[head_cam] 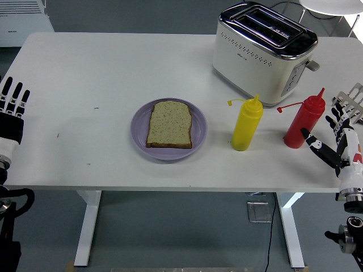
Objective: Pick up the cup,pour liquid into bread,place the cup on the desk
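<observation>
A white table (113, 68) over grey floor fills the frame, both hands, left hand (11, 110) and right hand (337, 139), spread and empty at its side edges.

Red squeeze bottle (304, 122) upright near table's right edge; bread slice (169, 124) flat on purple plate (138, 127)

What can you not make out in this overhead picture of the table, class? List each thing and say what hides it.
1. Contents of the red bottle and yellow bottle: opaque walls.
2. Toaster slots: too dark to see inside.
3. Metal rack: cut off by the right edge.
4. Right hand: palm turned edge-on.
5. Left hand: arm cut off by the left edge.
6. Underside of the bread: against the plate.
</observation>
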